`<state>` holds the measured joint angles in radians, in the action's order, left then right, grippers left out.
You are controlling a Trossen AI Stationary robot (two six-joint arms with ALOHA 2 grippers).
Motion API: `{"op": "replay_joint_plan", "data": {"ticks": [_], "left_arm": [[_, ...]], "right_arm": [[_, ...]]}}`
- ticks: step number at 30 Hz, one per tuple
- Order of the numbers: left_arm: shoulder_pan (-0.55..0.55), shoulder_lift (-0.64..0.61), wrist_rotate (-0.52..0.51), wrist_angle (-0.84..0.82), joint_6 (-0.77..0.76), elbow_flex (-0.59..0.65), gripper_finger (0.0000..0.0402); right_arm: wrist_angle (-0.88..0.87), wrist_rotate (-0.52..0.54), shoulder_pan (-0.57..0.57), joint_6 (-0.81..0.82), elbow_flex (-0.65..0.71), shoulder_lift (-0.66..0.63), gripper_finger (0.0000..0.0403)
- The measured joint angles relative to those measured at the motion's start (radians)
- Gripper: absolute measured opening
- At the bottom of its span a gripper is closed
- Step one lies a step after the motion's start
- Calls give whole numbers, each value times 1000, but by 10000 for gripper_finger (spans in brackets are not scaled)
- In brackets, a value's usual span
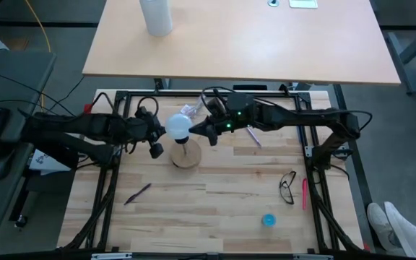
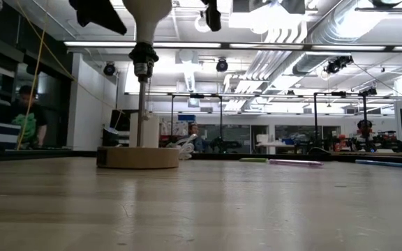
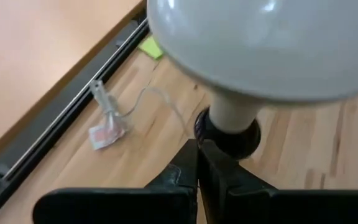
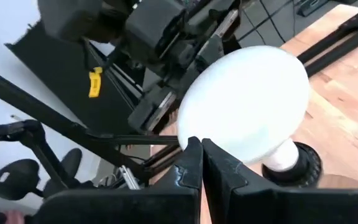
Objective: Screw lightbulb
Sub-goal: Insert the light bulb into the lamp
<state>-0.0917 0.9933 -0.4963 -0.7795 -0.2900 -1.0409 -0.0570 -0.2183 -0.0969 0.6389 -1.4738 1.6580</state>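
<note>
Round frosted white lightbulb [image 1: 177, 127] sits in black socket [image 3: 227, 134]; left gripper [image 1: 155, 137] at 9 o'clock, right gripper [image 1: 196, 131] at 3, both fingers pressed together, on slatted wood table [image 1: 215, 195].

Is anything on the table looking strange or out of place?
Mostly no: the lightbulb sits upright in the black socket. A crumpled clear wrapper lies loose by the table's far rail, unrelated to the job.

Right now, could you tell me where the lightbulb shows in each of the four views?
High view: lightbulb left of centre, between both grippers.
Low view: top left, cropped.
Left wrist view: fills the upper right.
Right wrist view: centre.
Shared landmark: the black socket under its neck.
</note>
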Motion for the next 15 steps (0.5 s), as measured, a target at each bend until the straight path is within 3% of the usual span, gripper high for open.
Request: {"op": "replay_joint_plan", "data": {"ticks": [5, 8, 12, 15], "left_arm": [[4, -26, 7, -153, -27, 2, 0], [1, -56, 43, -170, -95, 91, 0], [-2, -70, 156, -21, -200, 303, 0], [14, -54, 181, 146, -261, 435, 0]], "right_arm": [[-109, 24, 24, -34, 0, -62, 0], [-234, 91, 47, -72, 0, -125, 0], [-418, 221, 85, -117, 0, -216, 0], [-523, 301, 105, -116, 0, -266, 0]]}}
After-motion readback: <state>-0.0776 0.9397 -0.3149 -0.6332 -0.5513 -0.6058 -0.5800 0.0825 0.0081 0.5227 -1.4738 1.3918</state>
